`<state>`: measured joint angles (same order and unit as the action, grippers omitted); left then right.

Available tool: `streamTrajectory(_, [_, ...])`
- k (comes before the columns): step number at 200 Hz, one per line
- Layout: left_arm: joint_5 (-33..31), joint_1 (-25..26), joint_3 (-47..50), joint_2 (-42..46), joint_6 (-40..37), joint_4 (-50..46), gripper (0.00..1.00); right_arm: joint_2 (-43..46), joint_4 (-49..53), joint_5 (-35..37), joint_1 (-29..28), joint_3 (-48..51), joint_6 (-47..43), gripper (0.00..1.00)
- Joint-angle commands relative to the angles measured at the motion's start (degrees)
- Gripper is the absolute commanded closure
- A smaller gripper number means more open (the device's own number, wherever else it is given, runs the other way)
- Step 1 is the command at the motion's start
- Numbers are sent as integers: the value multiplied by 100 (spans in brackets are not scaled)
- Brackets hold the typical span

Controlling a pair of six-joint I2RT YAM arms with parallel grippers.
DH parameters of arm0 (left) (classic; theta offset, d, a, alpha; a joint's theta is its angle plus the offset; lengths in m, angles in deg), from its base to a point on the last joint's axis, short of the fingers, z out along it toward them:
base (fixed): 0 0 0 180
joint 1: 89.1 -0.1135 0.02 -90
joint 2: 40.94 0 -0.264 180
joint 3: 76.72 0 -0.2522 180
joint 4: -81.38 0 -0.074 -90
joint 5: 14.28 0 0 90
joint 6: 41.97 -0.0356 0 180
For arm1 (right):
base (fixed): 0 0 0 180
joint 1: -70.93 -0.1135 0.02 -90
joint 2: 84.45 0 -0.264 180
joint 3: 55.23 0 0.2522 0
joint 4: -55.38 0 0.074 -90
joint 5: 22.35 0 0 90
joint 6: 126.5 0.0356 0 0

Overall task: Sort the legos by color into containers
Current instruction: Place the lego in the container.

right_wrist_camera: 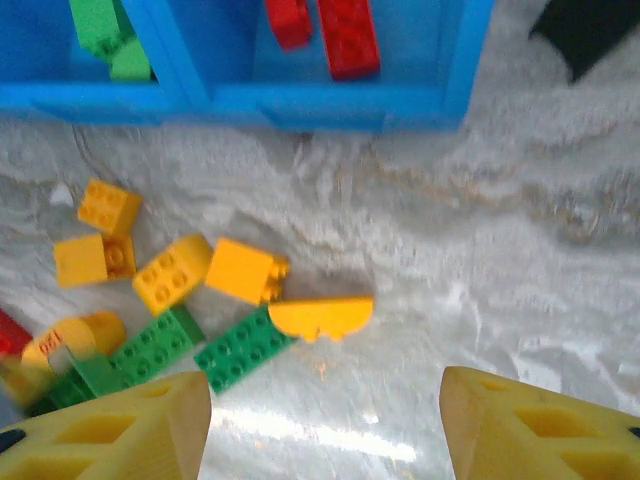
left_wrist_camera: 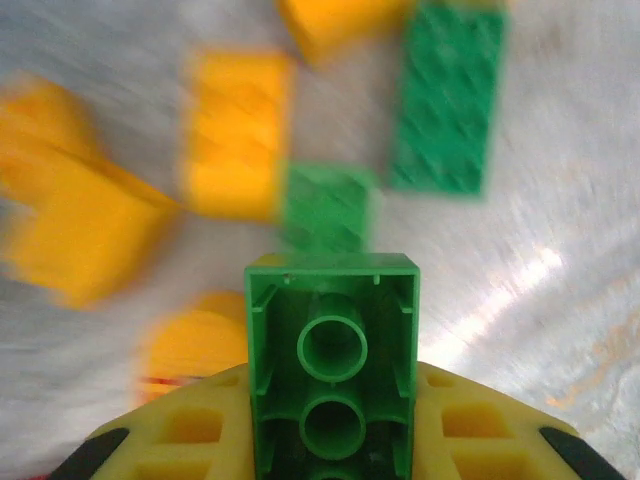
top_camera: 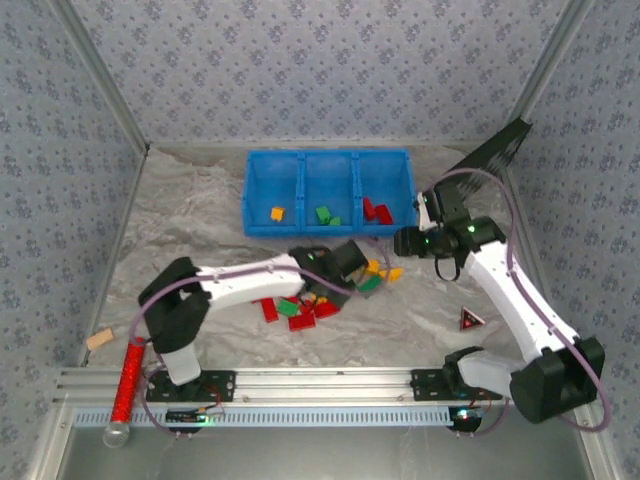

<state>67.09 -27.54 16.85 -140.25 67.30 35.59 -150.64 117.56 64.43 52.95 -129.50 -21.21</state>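
My left gripper [left_wrist_camera: 333, 420] is shut on a green lego [left_wrist_camera: 333, 300], gripped on both sides with its hollow underside facing the camera. It hangs just above a loose pile of yellow legos [left_wrist_camera: 236, 132] and a green plate [left_wrist_camera: 447, 98]. From above, the left gripper [top_camera: 350, 262] is over the pile [top_camera: 372, 278], with red legos [top_camera: 300, 312] nearer me. My right gripper [top_camera: 410, 240] is open beside the pile, nothing between its fingers [right_wrist_camera: 325, 420]; a yellow half-round piece [right_wrist_camera: 320, 316] lies ahead of it. The blue containers [top_camera: 330, 155] hold an orange lego [top_camera: 277, 213], green ones [top_camera: 323, 214] and red ones [top_camera: 375, 210].
A red glittery tube [top_camera: 127, 385] lies at the near left edge by a small tan block [top_camera: 99, 340]. A black panel [top_camera: 495, 150] leans at the back right. A small red triangular piece [top_camera: 471, 320] sits near the right arm. Patterned walls close in three sides.
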Motion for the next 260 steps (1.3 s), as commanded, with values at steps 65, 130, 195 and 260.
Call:
streamTrajectory(65, [-433,-1538,-2775,-1212,-783,3,82,322,-163,-957,-1043,818,727,37])
streamTrajectory(130, [-106,-2080,-4069,-2595,-834,-459,83,-208,-1197,-569,-2157,1462,3571,39])
streamTrajectory(195, [7,-2168,-4591,-3260,-777,-652,81,-1372,-1967,-705,-2897,1121,4502,41])
streamTrajectory(260, [180,-2186,-4574,-3473,-676,-655,67,-2069,-1946,-781,-3247,551,4622,36])
